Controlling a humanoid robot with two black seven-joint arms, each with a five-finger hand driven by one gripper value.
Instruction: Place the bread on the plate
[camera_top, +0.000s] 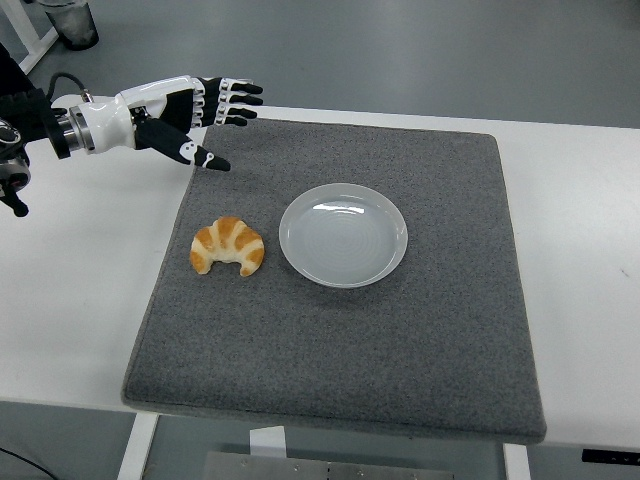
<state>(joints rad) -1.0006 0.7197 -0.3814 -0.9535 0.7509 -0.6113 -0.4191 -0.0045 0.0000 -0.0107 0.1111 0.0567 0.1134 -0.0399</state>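
Golden croissant waits on the grey mat beside the plate.

The bread (228, 246), a curved croissant with brown and pale stripes, lies on the grey mat (340, 350) just left of the white plate (343, 235), apart from it. The left hand (185, 115) hovers above the mat's far-left corner, fingers (235, 100) spread and empty, thumb pointing toward the bread, well clear of it.

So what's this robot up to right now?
It is meant to put the bread on the plate, and it hasn't touched it yet. The left hand reaches in from the left with open fingers, above the far left corner of the grey mat. The croissant lies on the mat, just left of the empty white plate, close beside it. The right arm is not in view.
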